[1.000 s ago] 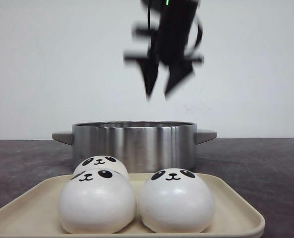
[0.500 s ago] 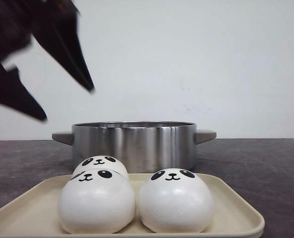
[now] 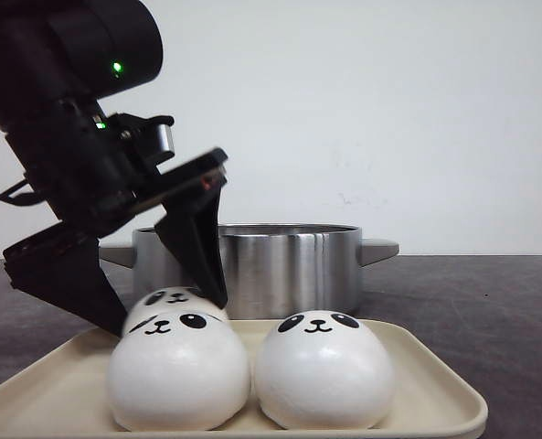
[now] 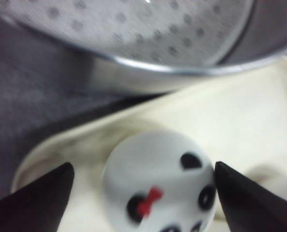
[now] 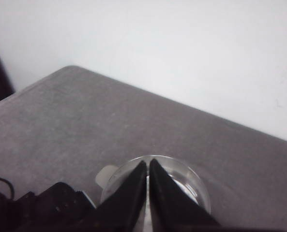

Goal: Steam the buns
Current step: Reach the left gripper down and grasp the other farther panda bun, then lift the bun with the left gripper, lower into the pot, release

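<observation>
Three panda-faced buns sit on a cream tray (image 3: 430,380): two in front (image 3: 179,375) (image 3: 324,373) and one behind (image 3: 172,298). My left gripper (image 3: 175,313) is open and lowered over the back bun, one finger on each side. In the left wrist view this bun (image 4: 155,179) shows a red bow and lies between the dark fingertips (image 4: 41,200); the far fingertip is at its edge. My right gripper (image 5: 148,165) is shut, high above the table, and absent from the front view.
A steel pot (image 3: 252,265) with grey side handles stands right behind the tray; its perforated steamer plate (image 4: 133,29) shows in the left wrist view. The right wrist view looks down on the pot's round rim (image 5: 191,181), with the dark tabletop (image 5: 85,121) around it.
The left arm came in from the left, then down onto the tray, its open fingers now straddling the back bun. The front buns and pot have not moved.
</observation>
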Motion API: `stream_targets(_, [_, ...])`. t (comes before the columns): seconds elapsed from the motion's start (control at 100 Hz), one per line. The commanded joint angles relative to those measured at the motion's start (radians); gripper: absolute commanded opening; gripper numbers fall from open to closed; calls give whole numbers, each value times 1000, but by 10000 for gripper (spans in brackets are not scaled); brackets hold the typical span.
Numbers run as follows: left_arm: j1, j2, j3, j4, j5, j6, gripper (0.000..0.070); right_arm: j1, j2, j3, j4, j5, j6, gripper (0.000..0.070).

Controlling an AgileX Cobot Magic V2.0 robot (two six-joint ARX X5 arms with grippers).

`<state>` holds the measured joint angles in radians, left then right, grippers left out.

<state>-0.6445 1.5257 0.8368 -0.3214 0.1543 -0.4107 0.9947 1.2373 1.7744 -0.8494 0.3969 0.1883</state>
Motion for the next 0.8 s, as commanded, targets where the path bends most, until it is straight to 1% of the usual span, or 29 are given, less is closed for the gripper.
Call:
stream_targets(0.0, [-13,34,21,11,-6,-3,548,12,10,24,8,5,22,0])
stream_targets(0.07, [-18,56,21,5,-7,-3,535,12,10,24,8,5,22,0])
stream_targets(0.11, [-18,66,21,-3,-8,-3,478,12,10,24,8,5,25,0])
stream_targets(0.16, [-18,75,21,-14,-7,-3,370,12,10,24,8,5,34,0])
stream_targets(0.17, [-18,76,21,-18,-7,-3,332,12,10,24,8,5,36,0])
stream_targets(0.19, [-18,76,21,-22,-7,-3,296,12,10,24,8,5,37,0])
stream_targets(0.22, [-18,76,21,-28,-6,-3,210,12,10,24,8,5,37,0])
stream_targets(0.23, [-18,76,21,-30,-6,-2,162,12,10,24,8,5,37,0])
stream_targets(0.24, [-18,76,21,-30,-6,-2,146,12,10,24,8,5,37,0])
stream_targets(0.27, [-18,76,21,-31,-4,-2,54,12,10,24,8,5,37,0])
stream_targets(0.28, [-18,75,21,-31,-2,-2,11,12,10,24,8,5,37,0])
stream_targets(0.29, [-18,75,21,-30,0,-2,0,12,10,24,8,5,37,0])
stream_targets(0.56, [-18,24,48,-24,1,3,3,12,13,24,8,5,37,0])
stream_targets(0.7, [-18,-57,104,-66,8,4,3,12,13,24,8,5,36,0])
stream_targets(0.75, [-21,-95,125,-77,10,16,3,12,13,24,8,5,36,0])
stream_targets(0.79, [-24,-127,140,-76,7,42,3,12,13,24,8,4,36,0])
